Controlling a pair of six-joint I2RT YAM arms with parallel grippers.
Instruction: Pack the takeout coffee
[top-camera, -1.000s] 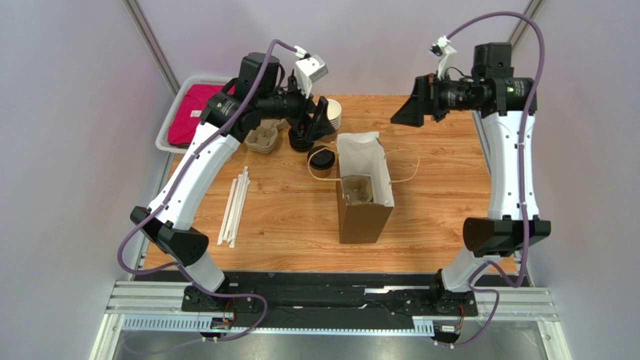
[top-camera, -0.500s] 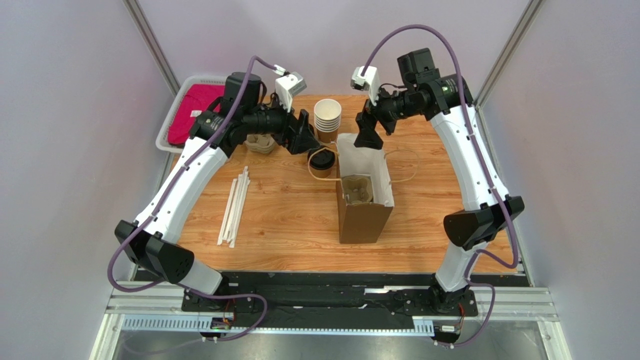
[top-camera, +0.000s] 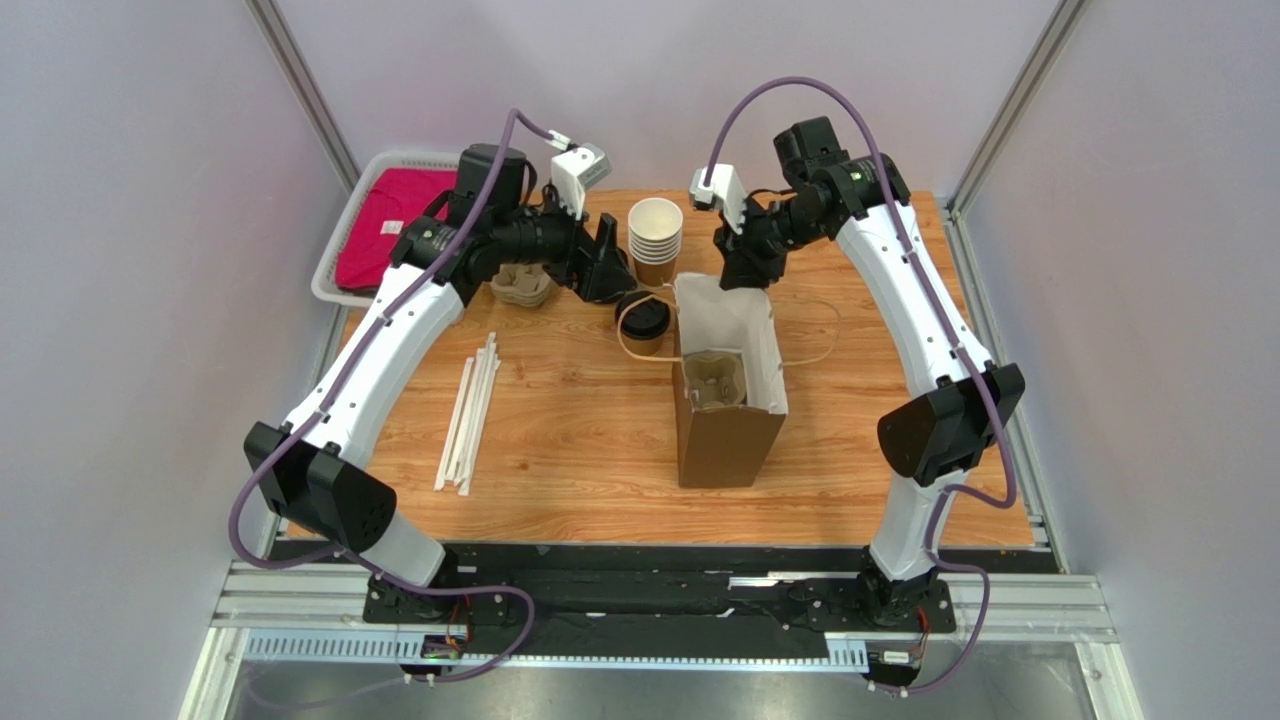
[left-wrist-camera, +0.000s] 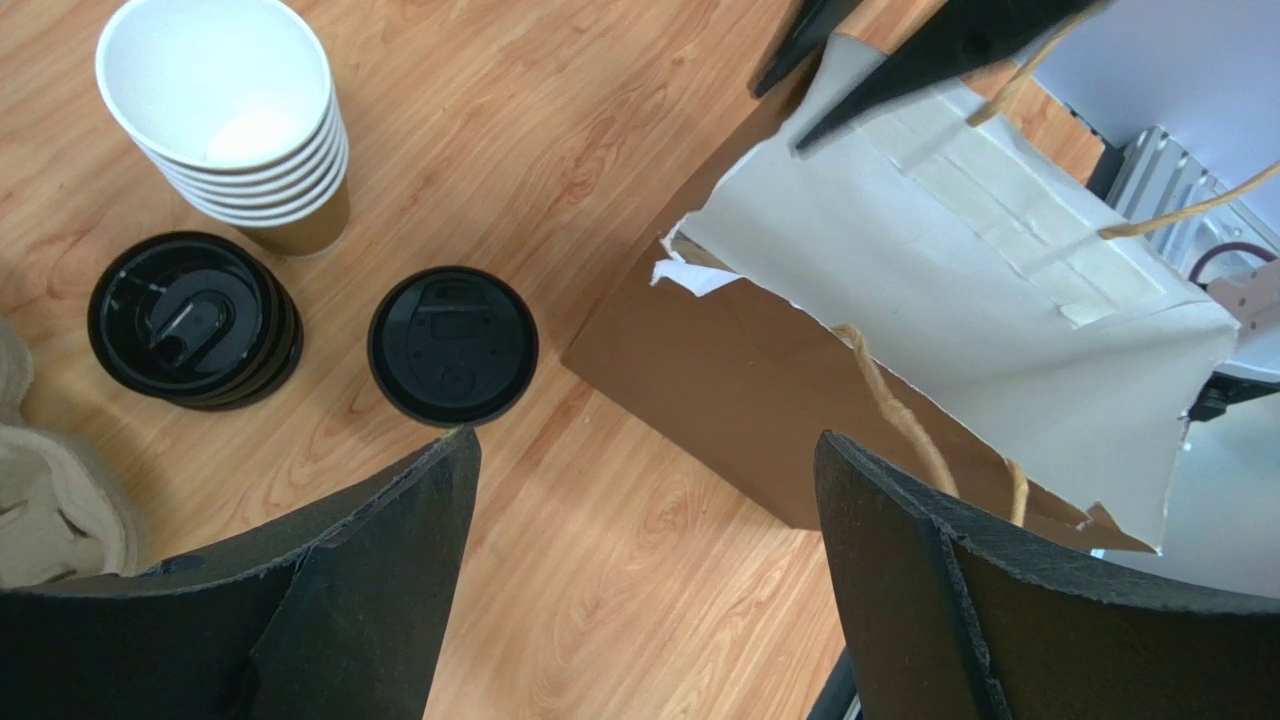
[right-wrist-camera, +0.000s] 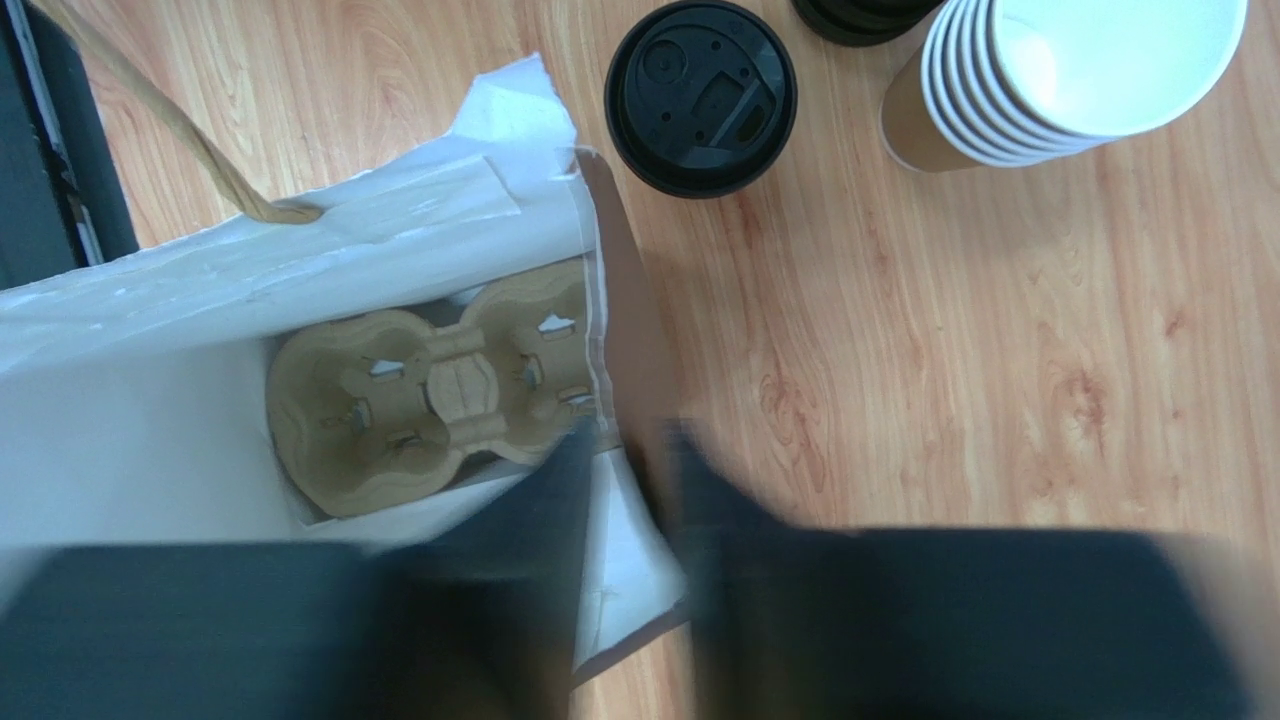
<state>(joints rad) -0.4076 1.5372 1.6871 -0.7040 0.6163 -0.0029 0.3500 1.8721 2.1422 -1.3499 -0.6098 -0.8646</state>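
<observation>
Left gripper (top-camera: 613, 273) hovers, jaws wide, empty; takeout coffee (top-camera: 643, 317) upright on table (top-camera: 571, 450) beside paper bag (top-camera: 727, 438), unpacked; right gripper (top-camera: 739, 273) just swung in, narrowing on bag's far rim, grip unclear through blur; likely steadying bag.

Both arms bend in over the far half of the wooden table (top-camera: 571, 435).
The right gripper (top-camera: 736, 278) sits at the far rim of the open paper bag (top-camera: 727, 428), perhaps pinching it; its dark fingers are hard to read. The left gripper (top-camera: 613, 279) hangs just beside the lidded takeout coffee (top-camera: 645, 317), near the stack of cups (top-camera: 655, 233). A cup carrier (top-camera: 715, 378) lies inside the bag.
</observation>
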